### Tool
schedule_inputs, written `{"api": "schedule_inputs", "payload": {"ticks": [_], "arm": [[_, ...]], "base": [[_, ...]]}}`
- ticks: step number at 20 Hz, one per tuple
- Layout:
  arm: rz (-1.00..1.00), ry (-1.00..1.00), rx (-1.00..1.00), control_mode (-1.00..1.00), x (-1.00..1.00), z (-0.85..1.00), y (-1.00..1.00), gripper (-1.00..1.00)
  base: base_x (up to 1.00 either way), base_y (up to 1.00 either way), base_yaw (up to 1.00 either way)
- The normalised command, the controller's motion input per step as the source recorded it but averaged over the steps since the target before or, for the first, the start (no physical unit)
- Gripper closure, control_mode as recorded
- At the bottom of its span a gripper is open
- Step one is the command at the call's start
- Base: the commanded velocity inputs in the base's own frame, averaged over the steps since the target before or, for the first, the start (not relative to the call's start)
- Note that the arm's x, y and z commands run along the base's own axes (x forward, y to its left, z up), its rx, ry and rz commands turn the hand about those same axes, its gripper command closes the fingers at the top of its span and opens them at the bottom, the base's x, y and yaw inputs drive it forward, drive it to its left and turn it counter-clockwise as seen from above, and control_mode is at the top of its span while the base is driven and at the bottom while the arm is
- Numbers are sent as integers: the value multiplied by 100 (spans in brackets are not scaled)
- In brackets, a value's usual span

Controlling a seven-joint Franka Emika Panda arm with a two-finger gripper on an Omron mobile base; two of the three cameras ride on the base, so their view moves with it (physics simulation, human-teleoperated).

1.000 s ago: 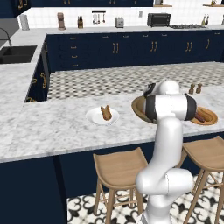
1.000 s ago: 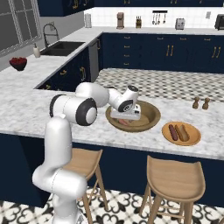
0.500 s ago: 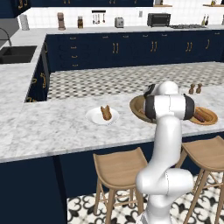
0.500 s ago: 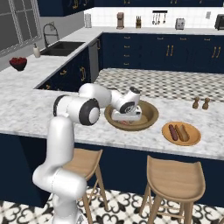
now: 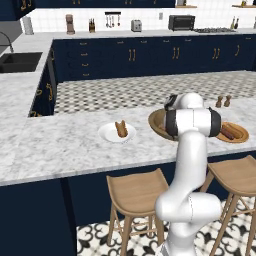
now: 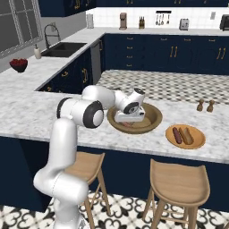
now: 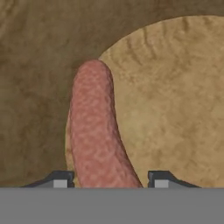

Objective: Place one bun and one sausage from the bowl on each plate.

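Observation:
The brown wooden bowl point(image 6: 154, 112) sits on the island counter, its left rim point(image 5: 156, 122) showing past the arm. My gripper point(image 6: 129, 121) reaches down into it. In the hand view the gripper point(image 7: 110, 179) is open, its fingertips point(image 7: 61, 179) on either side of a reddish sausage point(image 7: 94, 131) that lies in the bowl. The white plate point(image 5: 107, 134) holds brown food point(image 5: 121, 129). Right of the bowl, the wooden plate point(image 6: 197, 142) carries a sausage point(image 6: 177, 135) and a bun point(image 6: 187, 135).
Two small shakers point(image 6: 205, 105) stand behind the wooden plate. Wooden stools point(image 6: 179, 183) are tucked under the island's front edge. A sink point(image 6: 67, 48) and a bowl of red fruit point(image 6: 19, 65) are on the far left counter.
The hand has stayed at about the same height in the bowl, and the arm has shifted slightly towards it. The plates and their food have not moved.

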Motion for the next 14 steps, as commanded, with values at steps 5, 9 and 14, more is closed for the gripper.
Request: {"api": "schedule_inputs", "payload": {"ticks": [5,9,14], "arm": [[-1,0,0,-100,-24,21,0,100],[-8,0,-1,-100,-42,78,9,100],[-13,0,-8,-100,-76,79,44,100]], "base": [[0,0,0],[0,0,0],[0,0,0]]}}
